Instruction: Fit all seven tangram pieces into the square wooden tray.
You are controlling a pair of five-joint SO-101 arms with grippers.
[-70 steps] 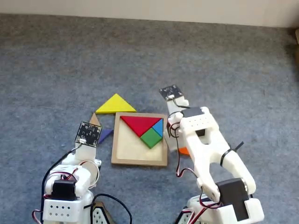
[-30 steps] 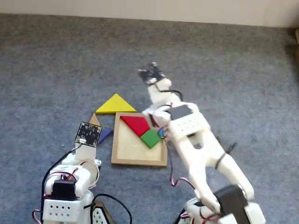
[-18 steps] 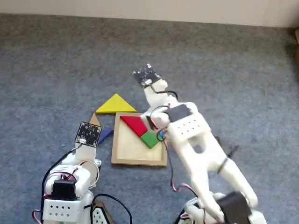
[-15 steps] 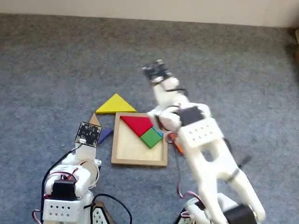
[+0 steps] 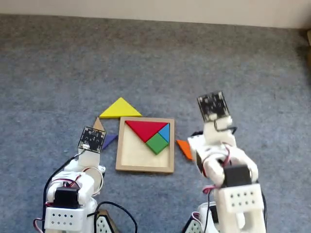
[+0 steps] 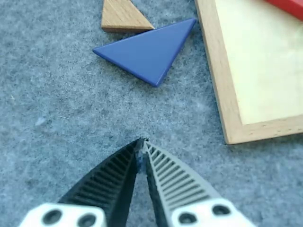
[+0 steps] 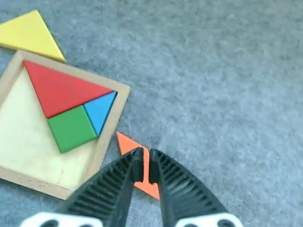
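Observation:
The square wooden tray (image 5: 120, 160) holds a red triangle (image 5: 144, 129), a light blue triangle (image 5: 165, 132) and a green square (image 5: 157, 143) in its far right corner. A yellow triangle (image 5: 120, 108) lies just beyond the tray. A wooden triangle (image 6: 122, 16) and a dark blue triangle (image 6: 149, 52) lie left of the tray rim (image 6: 222, 94). My left gripper (image 6: 141, 142) is shut and empty over the carpet near them. An orange piece (image 7: 129, 143) lies right of the tray. My right gripper (image 7: 145, 155) hovers above it, all but shut, holding nothing.
Grey carpet covers the whole work surface, with a pale wall strip (image 5: 155, 9) along the far edge. The near left part of the tray floor (image 7: 19, 137) is bare wood. Both arm bases stand at the near edge.
The right arm swung out over the tray's far edge, then pulled back to the right and now sits over the orange piece. The left arm has stayed still.

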